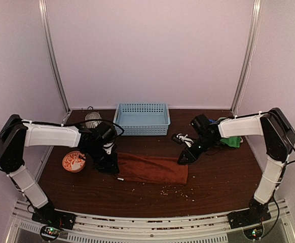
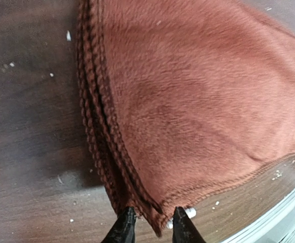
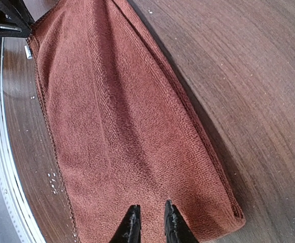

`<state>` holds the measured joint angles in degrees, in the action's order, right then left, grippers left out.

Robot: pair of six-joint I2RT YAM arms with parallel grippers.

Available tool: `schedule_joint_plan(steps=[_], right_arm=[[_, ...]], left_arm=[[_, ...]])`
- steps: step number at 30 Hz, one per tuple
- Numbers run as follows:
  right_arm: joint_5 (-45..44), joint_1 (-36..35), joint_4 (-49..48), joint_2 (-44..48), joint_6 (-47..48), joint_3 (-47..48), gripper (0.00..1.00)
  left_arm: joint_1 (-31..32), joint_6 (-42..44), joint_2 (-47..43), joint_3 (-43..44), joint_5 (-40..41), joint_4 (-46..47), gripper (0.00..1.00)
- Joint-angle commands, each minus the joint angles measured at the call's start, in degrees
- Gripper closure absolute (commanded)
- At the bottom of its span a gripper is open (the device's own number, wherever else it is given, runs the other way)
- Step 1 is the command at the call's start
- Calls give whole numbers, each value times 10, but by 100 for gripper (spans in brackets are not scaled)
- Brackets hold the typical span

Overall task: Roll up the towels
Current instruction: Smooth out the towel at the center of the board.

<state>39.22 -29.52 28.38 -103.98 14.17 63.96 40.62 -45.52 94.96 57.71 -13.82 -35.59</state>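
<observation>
Down at the left gripper, we see the two dark fingertips a little apart, with a corner of the rust-red towel lying between them. We cannot tell whether they pinch that corner or merely straddle it. The towel's folded edge, several layers thick, runs away from the left fingertip across the dark wooden table.

At the right gripper, the fingertips stand slightly parted over the towel's other end, with only flat cloth showing in the narrow gap and nothing clamped.

From above, the rust-red towel lies flat as a long folded strip across the middle of the table, stretched between the two grippers and not rolled. Pale crumbs dot the wood just in front of it. A bright green towel sits bunched behind the right arm. The light blue basket stands at the back, and the orange-and-white bowl sits beside the left arm.
</observation>
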Motion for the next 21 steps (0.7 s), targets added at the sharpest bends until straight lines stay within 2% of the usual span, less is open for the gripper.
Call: schedule_joint_plan(steps=[1, 6, 11, 21], right_arm=[[12, 3, -13, -6, 0, -10, 83], [11, 3, -12, -14, 3, -14, 83], [-6, 5, -8, -24, 2, -17, 83], [-29, 15, -7, -9, -2, -33, 83]], left_arm=[[3, 4, 21, 22, -11, 9, 75], [2, 3, 38, 31, 4, 4, 78], [2, 8, 37, 46, 32, -10, 100], [2, 21, -7, 25, 61, -77, 100]])
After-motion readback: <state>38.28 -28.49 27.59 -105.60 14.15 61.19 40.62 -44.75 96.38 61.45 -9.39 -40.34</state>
